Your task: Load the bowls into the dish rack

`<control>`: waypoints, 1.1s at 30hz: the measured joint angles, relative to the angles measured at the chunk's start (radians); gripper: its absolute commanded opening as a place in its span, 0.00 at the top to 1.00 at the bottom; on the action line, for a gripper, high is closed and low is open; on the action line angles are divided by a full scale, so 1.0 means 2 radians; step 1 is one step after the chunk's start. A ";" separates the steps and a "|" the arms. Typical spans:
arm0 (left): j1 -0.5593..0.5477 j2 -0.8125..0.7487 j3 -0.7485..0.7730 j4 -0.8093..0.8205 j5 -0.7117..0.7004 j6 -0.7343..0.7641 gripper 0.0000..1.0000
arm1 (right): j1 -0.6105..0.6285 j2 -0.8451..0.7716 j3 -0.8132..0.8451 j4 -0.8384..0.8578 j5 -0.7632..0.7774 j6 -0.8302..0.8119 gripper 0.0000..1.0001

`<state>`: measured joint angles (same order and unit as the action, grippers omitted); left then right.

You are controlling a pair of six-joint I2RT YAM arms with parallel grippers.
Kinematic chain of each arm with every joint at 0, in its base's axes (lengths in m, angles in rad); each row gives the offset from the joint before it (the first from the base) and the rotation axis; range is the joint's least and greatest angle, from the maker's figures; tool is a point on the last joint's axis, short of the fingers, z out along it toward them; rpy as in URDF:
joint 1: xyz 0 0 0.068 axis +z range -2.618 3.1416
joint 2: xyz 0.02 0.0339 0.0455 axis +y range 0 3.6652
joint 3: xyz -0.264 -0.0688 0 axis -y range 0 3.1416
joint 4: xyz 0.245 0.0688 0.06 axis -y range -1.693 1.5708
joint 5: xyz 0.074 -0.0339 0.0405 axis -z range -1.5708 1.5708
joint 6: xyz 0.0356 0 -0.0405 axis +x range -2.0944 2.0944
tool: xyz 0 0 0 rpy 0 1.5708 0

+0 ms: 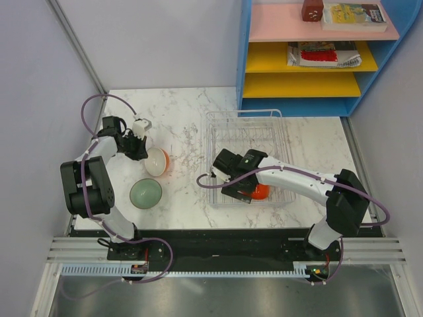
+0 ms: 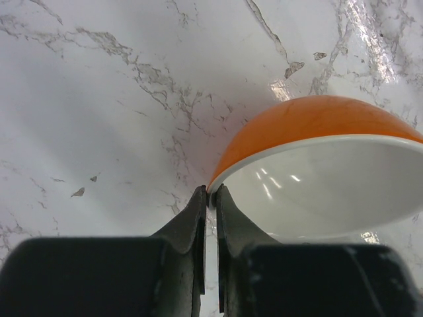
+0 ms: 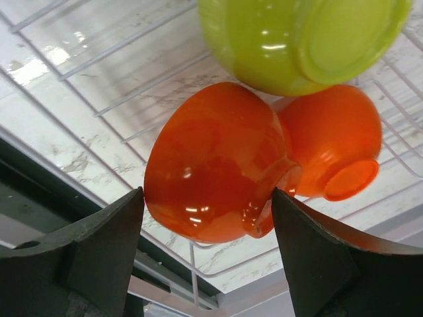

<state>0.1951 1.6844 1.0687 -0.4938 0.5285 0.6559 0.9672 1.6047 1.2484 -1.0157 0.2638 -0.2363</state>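
Observation:
My left gripper (image 1: 141,150) (image 2: 210,193) is shut on the rim of a bowl (image 1: 157,162) (image 2: 310,125) that is orange outside and white inside, tilted on the marble table left of centre. I cannot tell whether it is one bowl or two nested. A pale sage-green bowl (image 1: 145,193) sits upright nearer the front. The wire dish rack (image 1: 243,113) (image 3: 155,80) lies to the right. My right gripper (image 1: 242,192) (image 3: 208,198) is open inside its front, jaws either side of an orange-red bowl (image 3: 211,165) (image 1: 260,192). A second orange-red bowl (image 3: 334,142) and a yellow-green bowl (image 3: 297,39) lie beside it.
A blue shelf unit (image 1: 310,79) with pink and yellow boards, books on them, stands behind the rack at the back right. Grey walls close in on the left and right. The table's front edge runs just ahead of the arm bases.

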 measured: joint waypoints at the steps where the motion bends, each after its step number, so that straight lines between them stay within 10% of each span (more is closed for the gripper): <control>1: 0.000 0.000 0.000 0.000 0.000 0.000 0.98 | 0.001 0.000 0.000 -0.002 -0.009 0.000 0.10; 22: -0.008 -0.007 0.022 -0.022 0.002 -0.001 0.98 | -0.003 -0.027 0.100 -0.023 -0.070 -0.017 0.04; 33: -0.099 -0.002 0.089 -0.030 -0.019 -0.012 0.98 | -0.037 -0.069 0.157 0.046 -0.077 -0.028 0.02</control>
<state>-0.0021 1.6794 1.2476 -0.5533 0.4900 0.6312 0.8936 1.4673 1.5620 -0.9241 0.1089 -0.2920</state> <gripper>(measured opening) 0.088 0.979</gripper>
